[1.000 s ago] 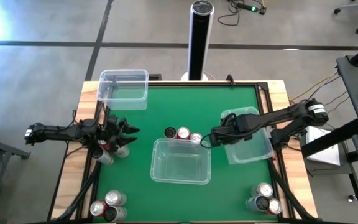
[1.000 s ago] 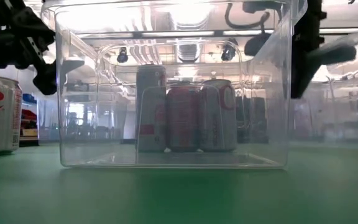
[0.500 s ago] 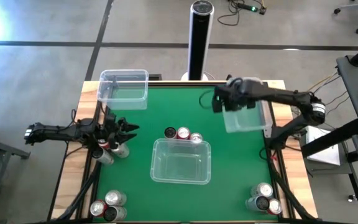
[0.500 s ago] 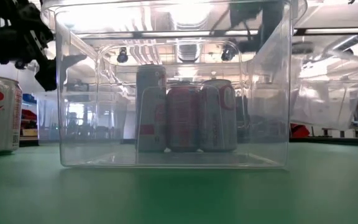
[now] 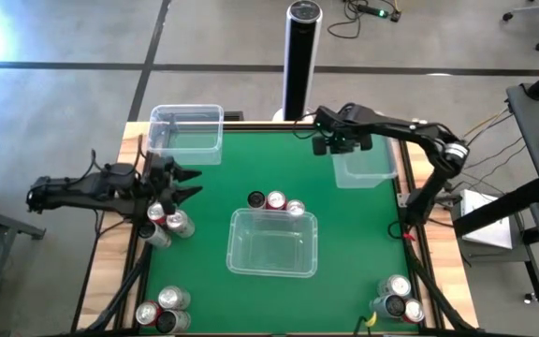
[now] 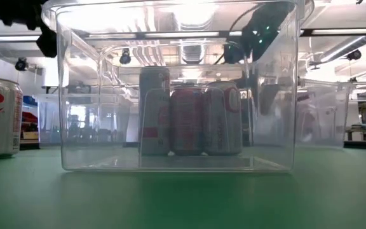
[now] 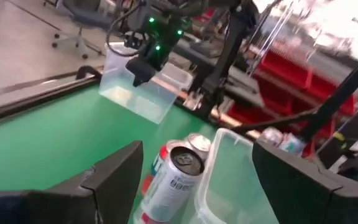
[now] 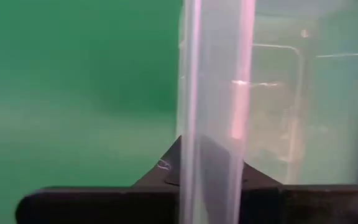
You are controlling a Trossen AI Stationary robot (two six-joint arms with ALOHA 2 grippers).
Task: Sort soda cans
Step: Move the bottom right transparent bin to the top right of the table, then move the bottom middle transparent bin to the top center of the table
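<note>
A green felt table (image 5: 269, 159) with a pale wooden border is seen from above, set on a grey concrete floor. At the left edge, the left gripper (image 5: 183, 183) is held with its dark fingers spread apart and nothing between them, just above a small cluster of soda cans (image 5: 168, 223). More cans (image 5: 162, 311) are grouped at the near left corner. A clear, thin-walled plastic tub (image 5: 187, 129) sits at the far left corner. In the middle, a second clear tub (image 5: 271, 243) stands empty, with three shiny-topped cans (image 5: 275, 201) touching its far side; open felt lies to either side of it. A tall black post (image 5: 300, 58) rises beyond the far edge. Toward the far right, the right gripper (image 5: 337, 142) is clamped on the wall of a third clear tub (image 5: 365, 161), near the right border. Further cans (image 5: 396, 300) are gathered at the near right corner. A workshop room is visible beyond.
</note>
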